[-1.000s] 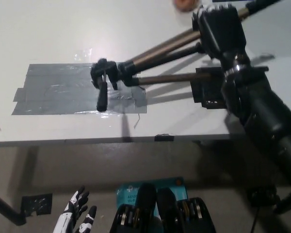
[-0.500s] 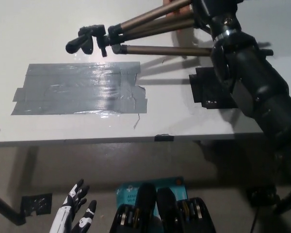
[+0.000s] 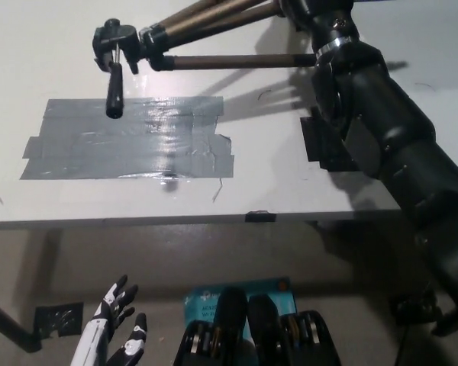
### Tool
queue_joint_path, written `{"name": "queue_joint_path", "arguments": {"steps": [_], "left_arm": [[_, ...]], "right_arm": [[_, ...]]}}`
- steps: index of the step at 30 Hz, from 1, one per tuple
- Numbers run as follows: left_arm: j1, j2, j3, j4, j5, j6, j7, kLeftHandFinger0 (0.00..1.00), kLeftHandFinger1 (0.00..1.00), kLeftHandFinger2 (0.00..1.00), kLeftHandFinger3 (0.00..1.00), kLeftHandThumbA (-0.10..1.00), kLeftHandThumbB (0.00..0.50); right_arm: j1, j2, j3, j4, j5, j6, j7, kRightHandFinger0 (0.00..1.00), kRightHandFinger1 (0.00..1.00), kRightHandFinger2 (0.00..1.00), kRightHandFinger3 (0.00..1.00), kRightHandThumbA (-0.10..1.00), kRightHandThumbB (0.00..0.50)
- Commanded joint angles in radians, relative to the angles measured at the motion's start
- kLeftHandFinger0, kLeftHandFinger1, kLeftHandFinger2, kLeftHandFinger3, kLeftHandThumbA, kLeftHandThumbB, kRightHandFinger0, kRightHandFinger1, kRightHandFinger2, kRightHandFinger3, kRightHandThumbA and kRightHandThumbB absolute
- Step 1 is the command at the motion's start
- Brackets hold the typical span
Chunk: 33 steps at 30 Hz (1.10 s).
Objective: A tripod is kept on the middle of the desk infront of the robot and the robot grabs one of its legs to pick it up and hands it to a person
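1. Reaching in from the lower right, the black right arm (image 3: 397, 145) is stretching across the bench (image 3: 305, 191) toward the top of the picture; the right hand (image 3: 309, 9) is sitting at the very top edge, mostly cut off by the frame.
2. Where that hand is meeting the tripod (image 3: 206, 34), the fingers are lying out of sight, so whether they are clamped on a leg I cannot tell; the legs are running straight into the hand.
3. The tripod is lying roughly level and appears to be hanging above the bench, with its shadow falling on the white surface below; its bronze legs are bunching together from the upper right toward the left.
4. The tripod's black head (image 3: 114, 40) is pointing to the picture's left; a black handle (image 3: 114, 91) is hanging down from it, its tip overlapping the upper edge of the grey tape.
5. The grey tape patch (image 3: 122, 145) is lying flat on the left half of the bench, shiny and wrinkled; a dark square mark (image 3: 324, 145) is showing beside the arm.
6. The white left hand (image 3: 111, 328) is resting low at the lower left, below the bench edge, fingers apart and holding nothing.
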Motion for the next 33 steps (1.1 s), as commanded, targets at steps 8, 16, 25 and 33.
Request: {"name": "queue_joint_path", "arguments": {"steps": [8, 16, 25, 33], "left_arm": [[0.018, 0.032, 0.0, -0.047, 0.004, -0.007, -0.023, 0.99, 0.97, 0.92, 0.99, 0.33, 0.0], [0.051, 0.038, -0.002, -0.035, 0.006, -0.037, -0.024, 0.95, 0.94, 0.91, 1.0, 0.26, 0.0], [-0.062, 0.023, 0.022, -0.005, -0.011, -0.017, -0.004, 0.96, 0.97, 0.98, 1.0, 0.55, 0.037], [-0.054, 0.025, 0.032, 0.015, -0.006, -0.062, 0.008, 1.0, 1.0, 1.0, 1.0, 1.0, 0.061]], "right_arm": [[0.05, -0.067, -0.016, -0.656, 0.333, 0.288, 0.884, 1.0, 1.0, 1.0, 1.0, 0.77, 0.5], [0.231, -0.15, 0.012, -1.094, 0.364, 0.346, 0.961, 1.0, 1.0, 1.0, 1.0, 0.95, 0.5], [0.339, -0.262, -0.146, -1.318, 0.418, 0.286, 0.855, 1.0, 1.0, 1.0, 1.0, 1.0, 0.465], [0.656, -0.271, -0.315, -1.634, 0.48, 0.275, 0.667, 1.0, 1.0, 1.0, 1.0, 0.98, 0.333]]}}
